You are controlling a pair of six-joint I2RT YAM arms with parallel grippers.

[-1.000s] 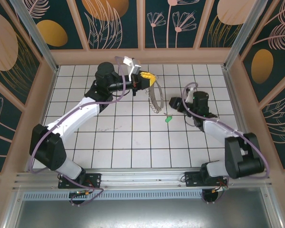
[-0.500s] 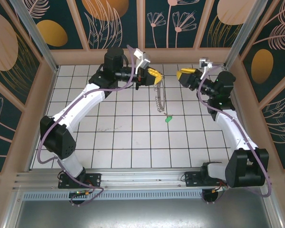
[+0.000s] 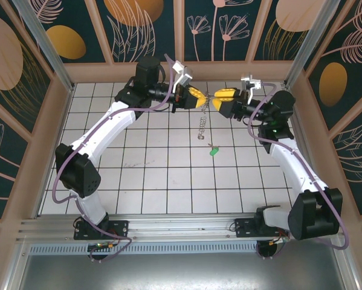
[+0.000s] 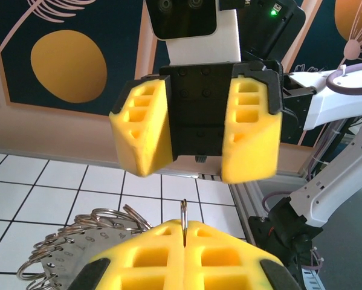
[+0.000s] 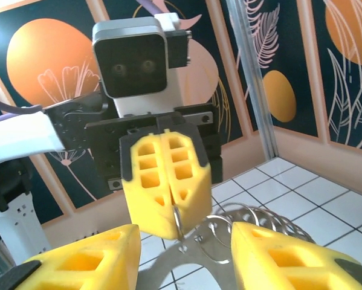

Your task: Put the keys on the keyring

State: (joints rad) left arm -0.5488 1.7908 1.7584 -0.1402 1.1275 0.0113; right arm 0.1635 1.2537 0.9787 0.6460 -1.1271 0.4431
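My left gripper [image 3: 199,96] is raised near the back wall, shut on one thin split ring [image 4: 184,212] of the keyring [image 3: 202,128]. The keyring is a grey metal arc carrying several small rings, and it hangs below the fingers. My right gripper [image 3: 220,100] faces the left one at close range, open, with the keyring's plate between its fingers. In the right wrist view the right gripper [image 5: 184,243] brackets the keyring's plate [image 5: 253,225] without touching it. The green-headed key [image 3: 213,151] lies alone on the tiles below both grippers.
The white tiled floor [image 3: 168,181] is fenced by a low wooden wall [image 3: 181,71] at the back and on both sides. Both arms stretch toward the back centre, their cables trailing along them.
The right arm has risen from the floor beside the key and swung up to face the left gripper. The left gripper has held the keyring at the same height and shifted slightly right. The key has stayed put.
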